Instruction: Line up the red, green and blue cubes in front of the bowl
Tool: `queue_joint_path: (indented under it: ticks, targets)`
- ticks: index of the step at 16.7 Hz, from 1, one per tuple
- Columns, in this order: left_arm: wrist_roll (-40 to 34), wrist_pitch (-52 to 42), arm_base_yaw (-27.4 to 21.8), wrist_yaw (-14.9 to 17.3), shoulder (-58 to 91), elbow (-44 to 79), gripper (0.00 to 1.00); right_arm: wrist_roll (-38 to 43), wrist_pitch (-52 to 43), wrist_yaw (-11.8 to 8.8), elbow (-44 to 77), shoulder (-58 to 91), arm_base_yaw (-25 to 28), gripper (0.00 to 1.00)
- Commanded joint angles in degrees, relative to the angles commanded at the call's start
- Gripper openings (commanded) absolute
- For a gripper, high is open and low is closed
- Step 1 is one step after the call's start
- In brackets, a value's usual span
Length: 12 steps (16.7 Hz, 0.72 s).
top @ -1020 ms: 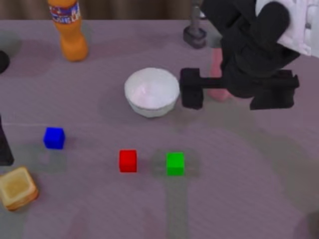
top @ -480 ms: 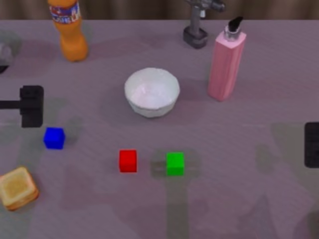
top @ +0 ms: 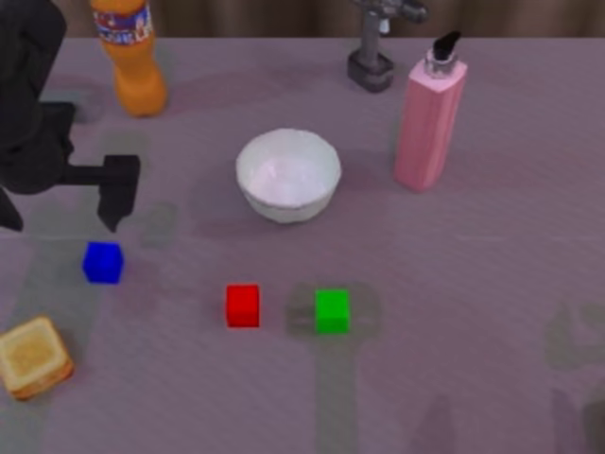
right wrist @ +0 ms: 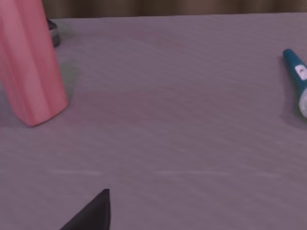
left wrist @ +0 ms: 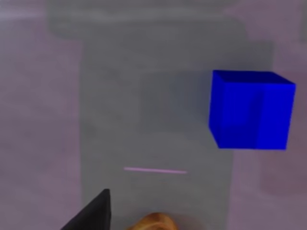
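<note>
Since half a second ago, left arm has swung in from the table's left edge; left gripper (top: pixel 112 203) now hangs on the left side, just behind the blue cube (top: pixel 102 262) and not touching it. Right arm gone from the top view, parked off the right edge; its wrist camera shows the pink bottle (right wrist: pixel 29 67), a teal-and-white object and bare table.

Jaws of the left gripper: cannot tell whether open or shut, only one dark fingertip shows in its wrist view. Nothing seems held.

Red cube (top: pixel 242 305) and green cube (top: pixel 332 310) sit side by side in front of the bowl (top: pixel 287 174), a small gap between them. Blue cube lies well apart to their left, near the toast block (top: pixel 34 357).

Key relation: blue cube sits toward the table's front from the left gripper; probably a short advance and descent. Left arm clearly the nearer one
</note>
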Motion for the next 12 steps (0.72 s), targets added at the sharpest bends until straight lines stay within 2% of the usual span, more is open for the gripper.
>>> queue_joint_path:
  ticks: [5,12]
  targets:
    - [-0.45,-4.72,-0.88,0.04,9.05,7.64,1.0,-3.09,10.66,-1.9,-6.74,-11.98,-3.83,1.0]
    - [-0.44,-4.86,-0.68,0.04,9.82,8.11,1.0,-3.25,11.24,-2.0,-7.01,-12.59,-4.03,1.0]
